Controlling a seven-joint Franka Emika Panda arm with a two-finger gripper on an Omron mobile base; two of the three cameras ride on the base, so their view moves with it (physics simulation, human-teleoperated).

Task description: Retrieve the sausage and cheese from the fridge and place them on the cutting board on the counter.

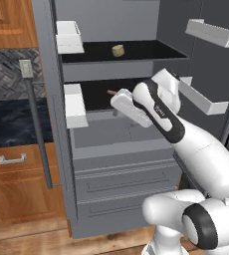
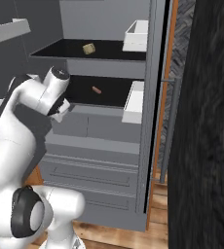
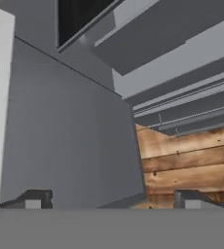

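Note:
The fridge (image 1: 116, 144) stands open in front of me. A thin reddish sausage (image 1: 110, 92) (image 2: 97, 90) lies on its lower dark shelf. On the shelf above sits a small pale yellow cheese chunk (image 1: 118, 50) (image 2: 88, 48). My gripper (image 1: 120, 102) hangs just in front of the lower shelf's edge, close to the sausage and apart from it. In the hand view the gripper (image 3: 113, 202) is open, its fingertips (image 3: 33, 199) wide apart with nothing between them, and it faces the fridge drawers and the wooden floor. The black counter (image 1: 12, 122) lies to the left. The cutting board is out of view.
White door bins (image 1: 69, 37) (image 1: 75, 105) hang on the left door and white shelves (image 1: 213, 32) on the right door. A long bar handle (image 1: 37, 124) runs down the left door. Grey drawers (image 1: 126, 179) sit below. A dark panel (image 2: 211, 121) blocks the right.

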